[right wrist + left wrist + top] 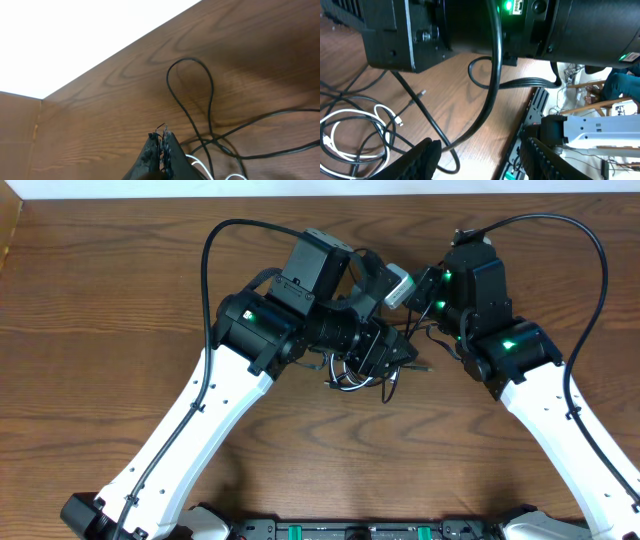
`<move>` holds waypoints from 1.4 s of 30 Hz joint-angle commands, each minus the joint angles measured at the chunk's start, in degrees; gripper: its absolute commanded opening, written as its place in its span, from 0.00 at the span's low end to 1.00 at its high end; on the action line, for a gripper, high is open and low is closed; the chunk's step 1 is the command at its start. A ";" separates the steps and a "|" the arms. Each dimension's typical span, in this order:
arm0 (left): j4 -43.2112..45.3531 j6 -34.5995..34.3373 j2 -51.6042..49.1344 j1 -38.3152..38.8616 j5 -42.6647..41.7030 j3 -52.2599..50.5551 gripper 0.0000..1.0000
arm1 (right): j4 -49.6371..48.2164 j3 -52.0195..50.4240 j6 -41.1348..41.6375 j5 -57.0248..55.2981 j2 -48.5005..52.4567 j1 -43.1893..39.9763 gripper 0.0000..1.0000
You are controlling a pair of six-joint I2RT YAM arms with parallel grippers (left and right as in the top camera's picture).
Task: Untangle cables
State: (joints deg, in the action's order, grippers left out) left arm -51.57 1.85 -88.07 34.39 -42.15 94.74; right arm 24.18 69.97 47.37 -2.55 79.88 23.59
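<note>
The cables (350, 378) lie tangled on the wooden table under the two wrists, where the arms meet. In the left wrist view a white cable (355, 135) is coiled at the left among thin black cables (427, 120), one ending in a small plug (422, 93). My left gripper (482, 145) is open above a black loop and touches nothing. In the right wrist view my right gripper (161, 137) is shut with nothing visibly held. A black cable (192, 95) loops just right of it, and a white cable (200, 167) shows at the bottom.
A loose black cable (495, 60) hangs across the left wrist view in front of the arm housing (470, 25). The table's front edge with a black rail (530, 120) is close on the right. Both arms (260, 330) (500, 340) crowd the table's middle.
</note>
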 commanded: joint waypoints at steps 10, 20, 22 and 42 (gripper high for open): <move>5.33 -2.19 0.50 0.09 -1.36 -0.57 0.48 | -0.37 0.57 3.65 3.17 -0.04 0.52 0.01; 5.01 -2.60 -0.79 0.11 -1.38 -0.57 0.38 | -0.39 0.57 6.45 3.80 -0.04 0.52 0.01; 5.01 -3.30 -1.16 0.09 -1.40 -0.57 0.35 | -0.37 0.57 6.43 3.80 -0.04 0.50 0.02; 7.13 -4.35 -1.05 -0.09 -1.36 -0.31 0.08 | 2.75 0.57 3.45 3.80 -0.04 0.50 0.13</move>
State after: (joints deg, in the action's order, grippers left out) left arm -45.15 -1.58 -88.95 34.39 -43.20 94.74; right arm 26.15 69.97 53.06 1.13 79.88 23.59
